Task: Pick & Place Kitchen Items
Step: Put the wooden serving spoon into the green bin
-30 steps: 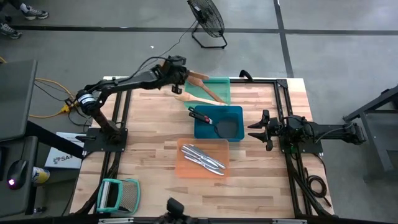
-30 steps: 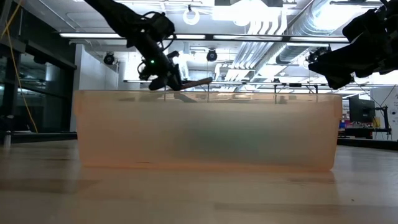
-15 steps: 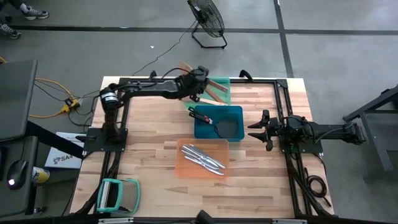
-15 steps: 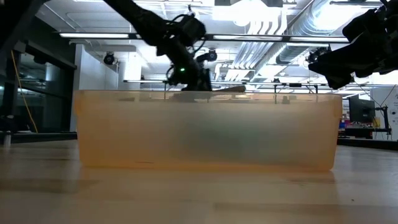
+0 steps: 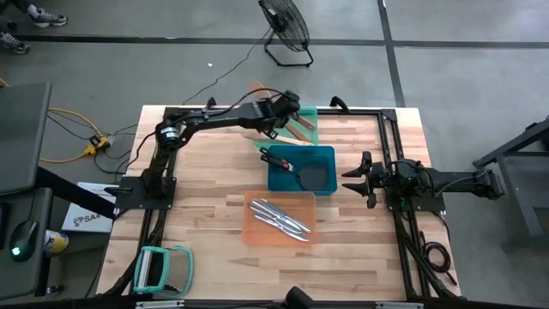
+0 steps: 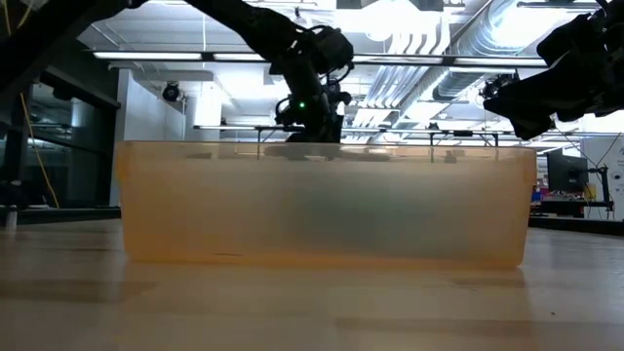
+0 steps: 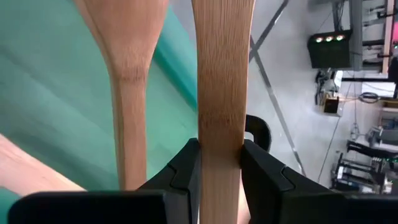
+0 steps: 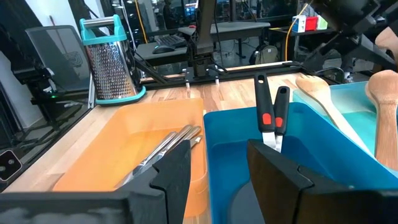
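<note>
Wooden spatula (image 7: 222,93) clamped in left gripper (image 5: 290,106) over green tray's (image 5: 306,113) rim; right gripper (image 5: 354,178) parted.

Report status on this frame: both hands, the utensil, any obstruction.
Left hand shut on pale flat wooden utensil, over green rectangular plastic tray. Right hand idle, open, right of blue rectangular plastic tray. Second pale wooden spoon alongside; no obstruction seen.

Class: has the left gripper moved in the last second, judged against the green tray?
Yes. The left gripper, shut on a wooden utensil, moved rightward over the green tray.
</note>
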Tool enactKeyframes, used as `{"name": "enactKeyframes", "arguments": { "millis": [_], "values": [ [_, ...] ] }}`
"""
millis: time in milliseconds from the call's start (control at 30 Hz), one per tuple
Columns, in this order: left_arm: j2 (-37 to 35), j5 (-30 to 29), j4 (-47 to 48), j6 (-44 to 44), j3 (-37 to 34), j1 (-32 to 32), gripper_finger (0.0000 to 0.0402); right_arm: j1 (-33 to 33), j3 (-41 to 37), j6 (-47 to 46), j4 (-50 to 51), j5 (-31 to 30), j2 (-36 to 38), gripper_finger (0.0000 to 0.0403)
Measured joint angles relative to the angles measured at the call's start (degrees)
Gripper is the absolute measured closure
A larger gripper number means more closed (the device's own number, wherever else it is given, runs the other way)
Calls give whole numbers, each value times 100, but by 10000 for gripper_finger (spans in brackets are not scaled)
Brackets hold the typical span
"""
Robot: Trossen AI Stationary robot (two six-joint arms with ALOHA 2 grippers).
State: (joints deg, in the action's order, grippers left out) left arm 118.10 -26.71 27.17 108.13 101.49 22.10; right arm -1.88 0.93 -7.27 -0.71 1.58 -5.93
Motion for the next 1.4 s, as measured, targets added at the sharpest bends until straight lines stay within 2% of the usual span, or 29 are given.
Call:
{"name": "enactKeyframes", "arguments": {
  "millis": [333, 867, 1133, 1400],
  "values": [
    [379, 179, -169, 315, 17, -221, 321, 1, 0, 0, 1, 2, -2, 254],
    [402, -349, 295, -77, 13, -187, 321, -1, -2, 0, 0, 2, -2, 254],
    [403, -206, 268, -229, 13, -231, 321, 1, 0, 0, 0, 2, -2, 254],
    [745, 67, 16, -81, 6, -332, 321, -1, 0, 0, -4, -2, 0, 254]
  ]
}}
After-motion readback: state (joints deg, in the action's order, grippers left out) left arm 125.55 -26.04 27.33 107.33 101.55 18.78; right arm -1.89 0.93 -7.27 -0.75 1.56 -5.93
